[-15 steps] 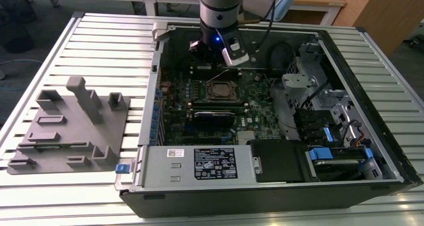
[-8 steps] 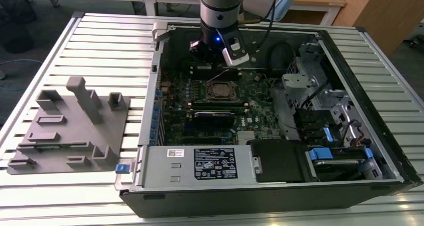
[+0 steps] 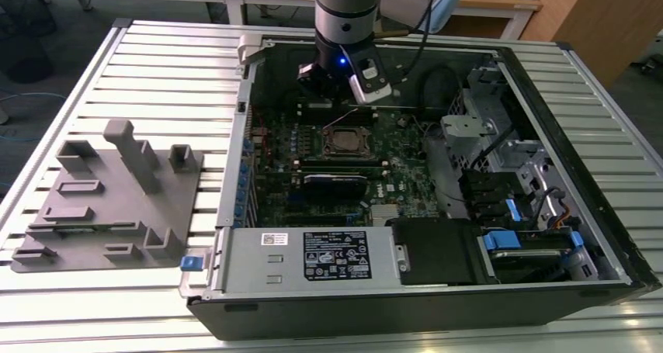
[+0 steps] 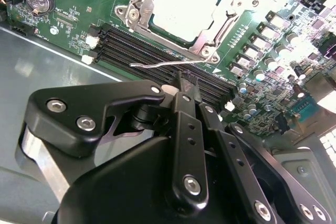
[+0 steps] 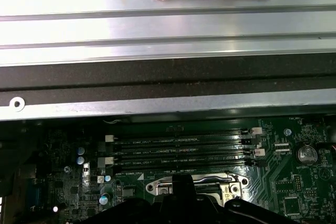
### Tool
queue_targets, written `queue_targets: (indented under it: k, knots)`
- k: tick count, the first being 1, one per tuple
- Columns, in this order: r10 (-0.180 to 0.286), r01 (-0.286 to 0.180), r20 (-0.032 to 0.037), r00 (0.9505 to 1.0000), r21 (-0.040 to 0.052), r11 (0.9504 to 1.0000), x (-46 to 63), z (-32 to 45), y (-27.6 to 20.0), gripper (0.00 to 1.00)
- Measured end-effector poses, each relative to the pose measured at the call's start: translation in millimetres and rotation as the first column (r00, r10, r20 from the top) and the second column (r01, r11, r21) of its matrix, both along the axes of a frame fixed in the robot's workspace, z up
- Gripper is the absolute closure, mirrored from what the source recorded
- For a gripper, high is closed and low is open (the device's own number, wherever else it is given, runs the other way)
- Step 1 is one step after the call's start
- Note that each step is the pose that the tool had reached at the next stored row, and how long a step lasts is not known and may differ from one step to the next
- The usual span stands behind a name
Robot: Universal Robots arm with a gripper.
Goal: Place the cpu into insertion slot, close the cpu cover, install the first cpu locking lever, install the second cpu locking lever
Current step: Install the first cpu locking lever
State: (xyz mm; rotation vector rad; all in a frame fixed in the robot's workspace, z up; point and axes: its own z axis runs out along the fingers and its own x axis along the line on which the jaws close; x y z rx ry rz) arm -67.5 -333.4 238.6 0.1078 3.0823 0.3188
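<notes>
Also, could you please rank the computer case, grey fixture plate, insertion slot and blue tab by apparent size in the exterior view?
Largest to smallest:
1. computer case
2. grey fixture plate
3. insertion slot
4. blue tab
None look alike.

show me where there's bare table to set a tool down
Bare slats: the table beyond the grey fixture, the strip nearest the camera along the fixture and case, and the strip off the case's side at the exterior view's right. Crowded: inside the case, where the gripper hangs over the board near the socket.
</notes>
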Motion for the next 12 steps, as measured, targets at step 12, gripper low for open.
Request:
queue_targets:
  k: [12]
  knots:
    - [0.0, 0.0, 0.0, 1.0, 0.0001, 1.0, 3.5, -0.4, 0.0, 0.9]
